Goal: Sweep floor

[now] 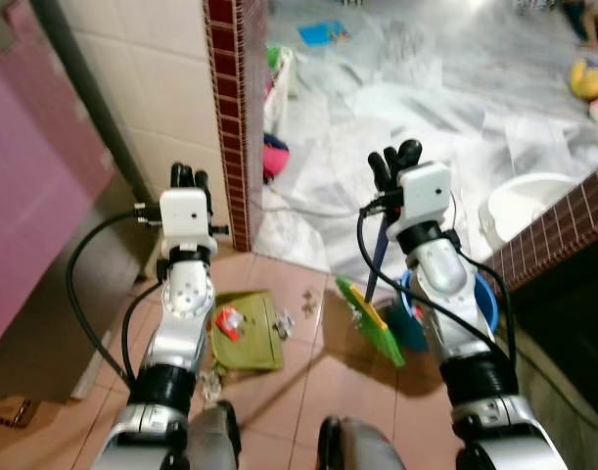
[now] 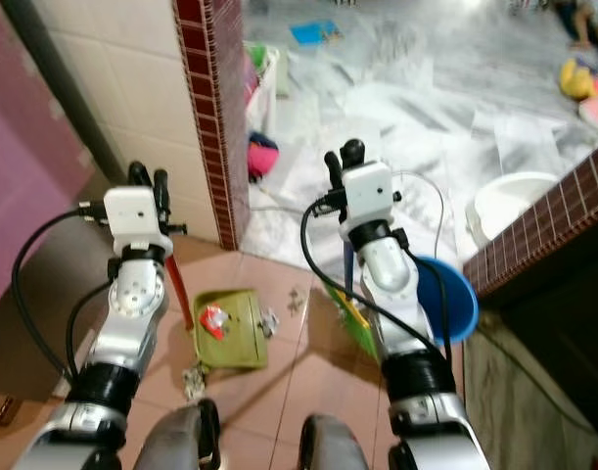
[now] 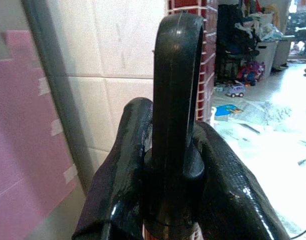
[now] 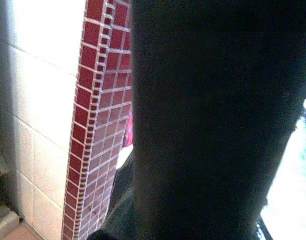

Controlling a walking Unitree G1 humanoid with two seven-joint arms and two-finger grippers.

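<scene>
You have the left gripper (image 3: 175, 165) clamped on the dustpan (image 1: 246, 331) handle's looped black top, olive pan on terracotta tiles; right gripper (image 1: 394, 162) grips the green-bristled broom (image 1: 369, 319) beside it

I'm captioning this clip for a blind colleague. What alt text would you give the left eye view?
Two silver robot arms reach over a terracotta tiled floor: the left gripper holds the handle of an olive-green dustpan with red and white scraps in it, and the right gripper holds a dark-handled green broom. A blue plastic tub sits beside the right arm.
</scene>
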